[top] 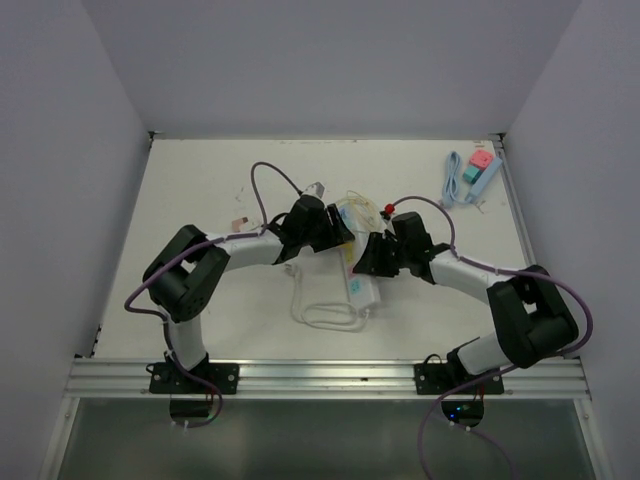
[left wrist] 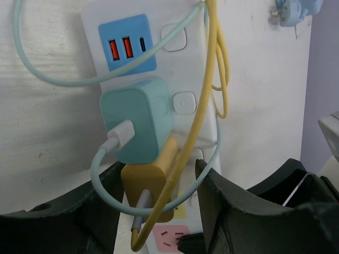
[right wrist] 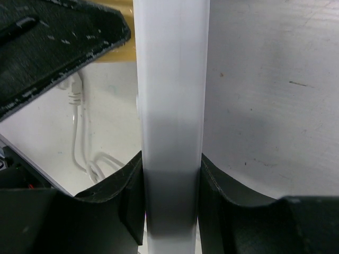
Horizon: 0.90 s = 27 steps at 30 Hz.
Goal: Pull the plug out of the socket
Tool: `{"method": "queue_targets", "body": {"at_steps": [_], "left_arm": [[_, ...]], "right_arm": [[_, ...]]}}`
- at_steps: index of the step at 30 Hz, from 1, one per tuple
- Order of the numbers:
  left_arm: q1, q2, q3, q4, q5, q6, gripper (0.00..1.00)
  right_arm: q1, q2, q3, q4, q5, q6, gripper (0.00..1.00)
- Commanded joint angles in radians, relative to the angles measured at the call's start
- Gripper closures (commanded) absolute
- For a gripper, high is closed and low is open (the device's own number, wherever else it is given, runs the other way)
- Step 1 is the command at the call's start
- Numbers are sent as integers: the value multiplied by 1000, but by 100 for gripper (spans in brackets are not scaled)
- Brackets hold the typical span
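A white power strip [left wrist: 185, 100] lies mid-table; it also shows in the top view [top: 361, 291]. It carries a blue USB panel [left wrist: 127, 45], a teal plug [left wrist: 136, 120] with a pale blue cable, and a yellow plug [left wrist: 151, 185] with a yellow cable [left wrist: 211, 69]. My left gripper [left wrist: 157, 172] is open, its jaws either side of the yellow plug, the right finger [left wrist: 212, 185] still apart from it. My right gripper [right wrist: 170, 159] is shut on the strip's narrow body [right wrist: 172, 79]. In the top view both grippers, left [top: 338, 235] and right [top: 372, 258], meet over the strip.
The strip's white cord [top: 325, 312] lies coiled toward the near edge. A second blue strip with a pink and teal plug [top: 478, 172] lies at the back right. A small red object [top: 387, 208] sits behind the grippers. A pale blue plug [left wrist: 294, 10] lies beyond the strip.
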Motion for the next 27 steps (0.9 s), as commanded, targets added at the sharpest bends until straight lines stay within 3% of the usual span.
{"method": "queue_targets", "body": {"at_steps": [1,12,13,17,20,21,27], "left_arm": [[2,0,48,18,-50,-12,43],[5,-26,-15,51,-21,-19,73],[5,-28,-20,53,-20,-18,79],[3,-49,-47,80,5,-6,89],[0,-70,-64,88,20,13,94],[-1,-78,-81,100,31,16,95],[-1,-121,-147,134,65,31,97]], "right_arm": [[13,-36,-31,-68,10,-18,100],[13,-58,-57,-48,21,2,100],[13,-58,-57,-45,20,6,97],[13,-58,-45,-34,23,46,85],[13,-66,-37,-23,39,75,60],[13,-64,-33,-22,44,78,56],[13,-11,10,-11,52,75,53]]}}
